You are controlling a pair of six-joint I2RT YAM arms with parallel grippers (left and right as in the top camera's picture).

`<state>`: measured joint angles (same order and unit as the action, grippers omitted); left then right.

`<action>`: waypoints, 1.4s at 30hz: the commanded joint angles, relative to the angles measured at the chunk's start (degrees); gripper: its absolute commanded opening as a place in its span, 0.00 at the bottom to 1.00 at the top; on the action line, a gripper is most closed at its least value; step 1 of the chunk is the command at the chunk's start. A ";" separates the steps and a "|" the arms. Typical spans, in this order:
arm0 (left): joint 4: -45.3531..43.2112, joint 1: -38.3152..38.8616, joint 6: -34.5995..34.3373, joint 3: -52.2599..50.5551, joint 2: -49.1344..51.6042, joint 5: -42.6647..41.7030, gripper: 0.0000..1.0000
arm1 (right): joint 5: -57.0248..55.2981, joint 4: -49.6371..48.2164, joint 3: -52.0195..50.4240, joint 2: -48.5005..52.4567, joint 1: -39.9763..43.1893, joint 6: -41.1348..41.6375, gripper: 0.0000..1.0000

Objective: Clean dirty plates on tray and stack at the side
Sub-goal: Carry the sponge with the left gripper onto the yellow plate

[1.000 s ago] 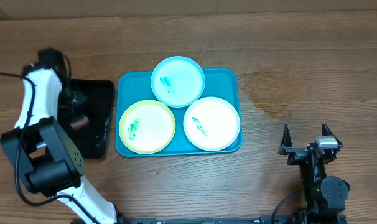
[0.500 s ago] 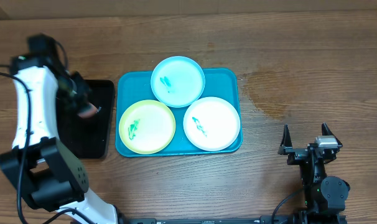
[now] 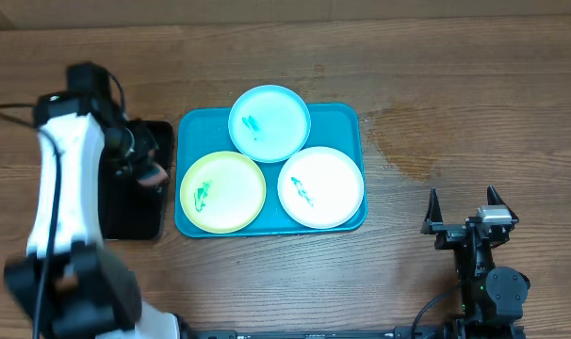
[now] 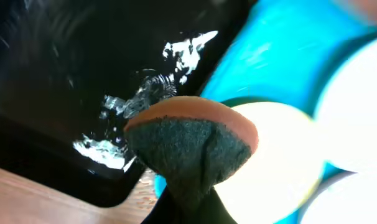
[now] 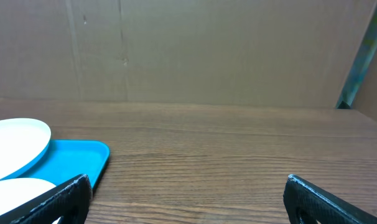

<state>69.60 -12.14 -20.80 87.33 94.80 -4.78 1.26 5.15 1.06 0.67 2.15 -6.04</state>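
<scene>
Three plates sit on the one turquoise tray at the middle of your table. The pale cyan plate lies at the far side, overhanging the tray's far rim. The yellow-green plate is at near left and the white plate at near right, and all three crowd edge to edge. Each carries one small green-teal smear, three in all. None is stacked at the side yet.

Just left of the tray lies a single black tray, its floor glinting wet in the left wrist view. Your left gripper hangs over that black tray's right edge, just beside the yellow-green plate. Its fingers are closed on one sponge with an orange-brown back and a dark scouring face, pinched from above.

Your right gripper rests well apart at the near right of the table, jaws spread wide and holding nothing. Its camera looks across the wood to a cardboard wall, with the tray's corner and two plate edges at its left. A darker patch marks the wood to the right of the tray.
</scene>
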 commanded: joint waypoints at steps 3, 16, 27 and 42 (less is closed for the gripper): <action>1.62 7.19 -0.31 1.99 -10.56 0.26 0.04 | -0.33 -0.37 -0.59 -0.50 0.11 -0.22 1.00; -14.45 26.80 -11.98 -22.45 -7.82 4.17 0.04 | -0.33 -0.37 -0.59 -0.50 0.11 -0.24 1.00; -34.60 26.82 -12.02 -32.74 -1.16 4.96 0.06 | -0.33 -0.37 -0.59 -0.50 0.11 -0.22 1.00; -24.17 20.11 -11.37 -20.81 -6.29 5.77 0.36 | -0.76 -3.04 -0.59 -0.50 0.11 -0.87 1.00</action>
<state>44.51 9.87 -32.29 60.71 93.89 -0.16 1.19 4.08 1.06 0.69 2.17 -6.22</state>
